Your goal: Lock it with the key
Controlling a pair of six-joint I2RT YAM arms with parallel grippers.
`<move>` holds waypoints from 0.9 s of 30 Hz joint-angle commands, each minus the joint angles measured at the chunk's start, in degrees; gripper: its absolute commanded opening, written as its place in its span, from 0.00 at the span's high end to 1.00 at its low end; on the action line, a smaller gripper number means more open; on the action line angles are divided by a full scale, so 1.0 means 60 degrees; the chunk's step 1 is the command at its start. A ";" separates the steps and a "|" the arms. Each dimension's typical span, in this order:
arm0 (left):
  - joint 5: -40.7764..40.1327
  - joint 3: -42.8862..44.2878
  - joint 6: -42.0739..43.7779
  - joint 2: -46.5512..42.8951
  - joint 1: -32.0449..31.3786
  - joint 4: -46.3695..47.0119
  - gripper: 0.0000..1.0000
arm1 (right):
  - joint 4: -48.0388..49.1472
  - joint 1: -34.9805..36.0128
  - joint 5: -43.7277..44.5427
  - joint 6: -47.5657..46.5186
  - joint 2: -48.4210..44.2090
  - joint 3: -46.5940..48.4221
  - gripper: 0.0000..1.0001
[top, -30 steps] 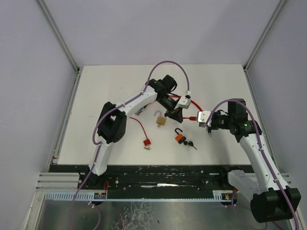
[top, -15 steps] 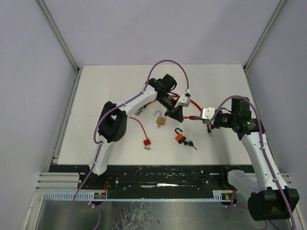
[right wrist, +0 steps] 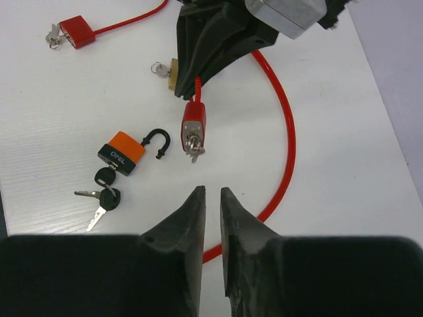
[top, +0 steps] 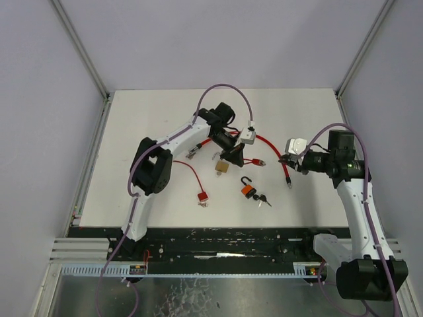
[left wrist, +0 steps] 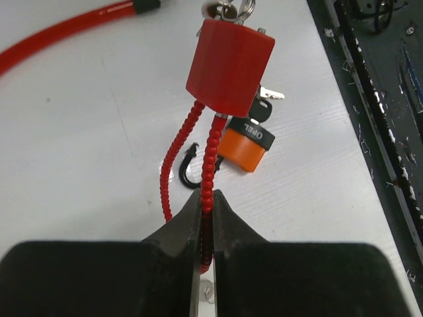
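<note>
Left gripper (left wrist: 206, 198): clamped on 1 leg of the ribbed red shackle (left wrist: 210, 148); the other leg curves free to the left.
Red padlock (left wrist: 230, 66): held off the table (top: 132, 132) just past the left fingertips, near the middle of the table and well apart from the right gripper.
Bunch of keys (right wrist: 195, 150): hangs at the padlock's far end, toward the right gripper; 1 sits in the keyhole.
Right gripper (right wrist: 211, 193): fingers almost together with a thin gap, holding nothing, pointing at the red padlock.
Thick red cable (right wrist: 287, 132): arcs round the right side of the held padlock and runs on close beside the right fingertips in the wrist view.
Orange padlock (right wrist: 121, 152): flat on the table near the held lock, its black shackle (right wrist: 157, 142) swung open.
Black-headed keys (right wrist: 106, 188): touching the orange padlock's body.
Brass padlock (top: 222, 166): on the table right beside the left gripper; the black fingers cover most of it in the right wrist view.
Second red padlock (right wrist: 76, 31): apart to the left, on a thin red cable, with its own keys.
</note>
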 commanded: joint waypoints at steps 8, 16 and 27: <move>-0.0607 -0.1098 -0.1176 -0.1326 -0.0063 0.1734 1.00 | 0.0650 0.0105 -0.2300 -0.0163 0.0657 -0.0691 0.21; -0.1015 -0.1228 -0.1272 -0.1547 -0.0312 0.1859 1.00 | 0.2227 0.0754 -0.1343 0.1339 0.0903 -0.0862 0.40; -0.0981 -0.1301 -0.1245 -0.1645 -0.0340 0.1862 1.00 | 0.2578 0.0855 -0.0965 0.1857 0.1167 -0.0959 0.63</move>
